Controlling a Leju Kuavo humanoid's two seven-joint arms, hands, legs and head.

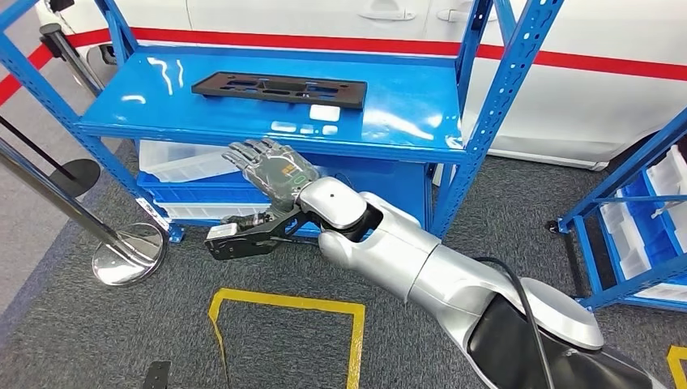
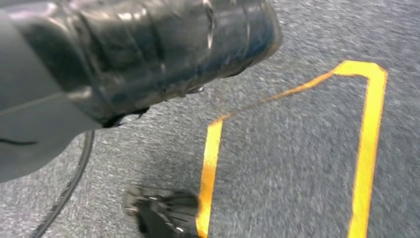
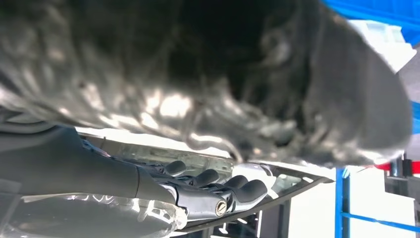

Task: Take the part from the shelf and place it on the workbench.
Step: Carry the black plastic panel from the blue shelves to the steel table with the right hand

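Head view: a blue metal shelf [image 1: 243,121] stands on grey carpet [image 1: 454,243] before a white car with a red stripe [image 1: 599,61]. The part [image 1: 279,88], a flat, elongated black plate with cut-outs, lies lengthwise on the glossy top board of the shelf, toward its rear, untouched by either hand. A few small pale reflections show on the same board, between the part and the front edge. Translucent bins [image 1: 182,166] sit on the lower level of the shelf.

The right hand [image 1: 271,166], at the end of a silver arm entering from lower right, is raised in front of the shelf, just below the front lip of the top board. Its fingers are extended and spread, and it holds nothing. In the right wrist view, the dark fingertips [image 3: 247,189] lie close beneath a flat edge, and contact cannot be judged.

A yellow taped rectangle [image 1: 283,324] marks the carpet below the arm, and a chrome stanchion base [image 1: 128,253] stands at left. A second blue rack [image 1: 640,219] stands at right.

Left wrist view: blurred carpet and yellow tape [image 2: 366,148]; whether the left hand is released or clenched cannot be told.
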